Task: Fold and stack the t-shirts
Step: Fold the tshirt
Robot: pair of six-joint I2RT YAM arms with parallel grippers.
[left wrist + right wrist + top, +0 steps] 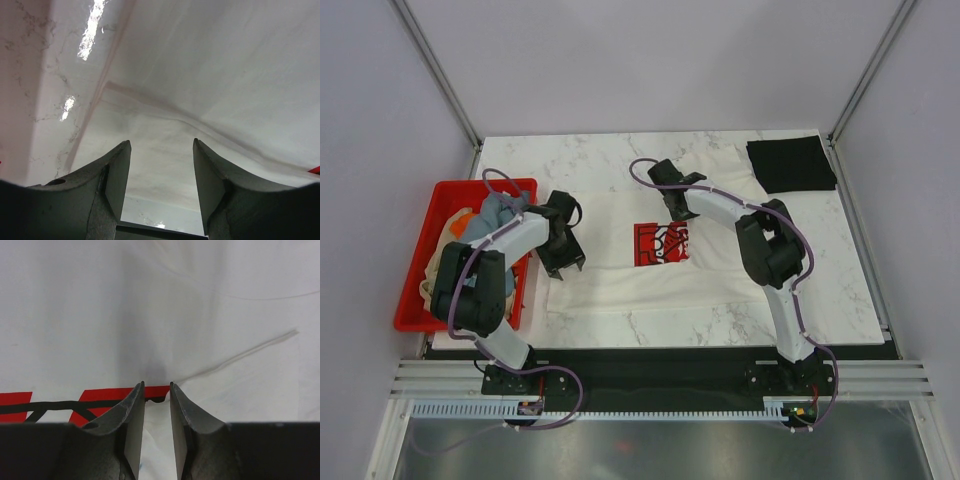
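**Item 1, black shirt** [790,163]. Folded to a flat rectangle, lying at the far right corner of the table [840,290]. Counted as done; it looks like the start of the stack.

**Item 2, white shirt** [610,280]. Spread flat at the table's centre, red print [661,243] facing up. Its near edge is already folded up. Judged to be the piece in hand.

**Items 3–5, grey-blue shirt** [500,212], **orange shirt** [467,216], **tan shirt** [448,258]. Bundled loose in the red crate [415,318] at the table's left edge. None is folded. Whether more lie beneath cannot be told from above.

**Left gripper** [565,270]. Jaws wide apart, nothing between them. It hangs over the white shirt's left margin, where a seam and bare marble show in the wrist view.

**Right gripper** [674,220]. Jaws narrow, with a slim gap between them. The tips are down at the cloth just beyond the print's top edge. A crease runs away from the tips, which may mean a pinch of fabric is caught, but the view does not settle it.

**Progress.** One shirt of at least five is finished, so the task is early. Left to do: finish folding the white shirt and set it on the black one, then draw out, spread, fold and stack each crate shirt in turn.
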